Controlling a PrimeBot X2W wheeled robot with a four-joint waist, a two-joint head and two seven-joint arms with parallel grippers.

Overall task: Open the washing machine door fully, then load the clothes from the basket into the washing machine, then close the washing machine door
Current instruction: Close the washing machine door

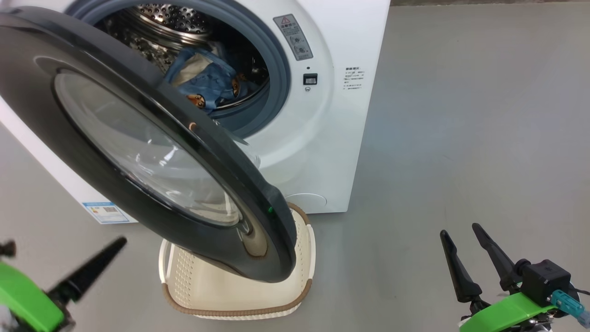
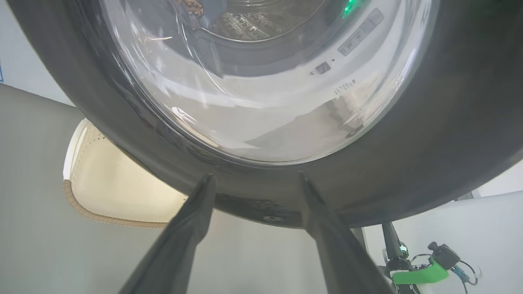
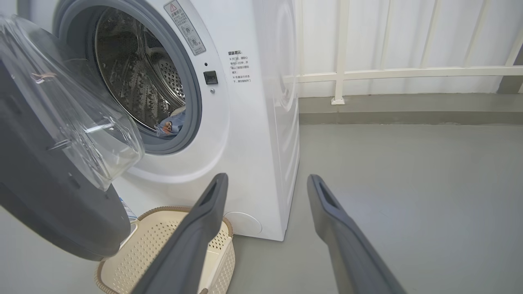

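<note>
Head view: washing machine door (image 1: 138, 152) half-swung, filling left and centre. Clothes (image 1: 207, 80) inside drum (image 1: 170, 18) of washing machine (image 1: 350, 46), upper centre. Basket (image 1: 221, 290) lower centre, apparently empty. Right jaws lower right, wide apart, empty.

Left wrist view: left jaws spread wide, tips at door's lower black rim, gripping nothing; contact unclear.

Right wrist view: 2 fingers (image 3: 196, 228) apart over floor (image 3: 408, 183).

Judgement: closing step in hand. Next, push door's outer face towards machine till shut.

Half-open door (image 1: 138, 147) across the drum mouth (image 1: 239, 50)
</note>
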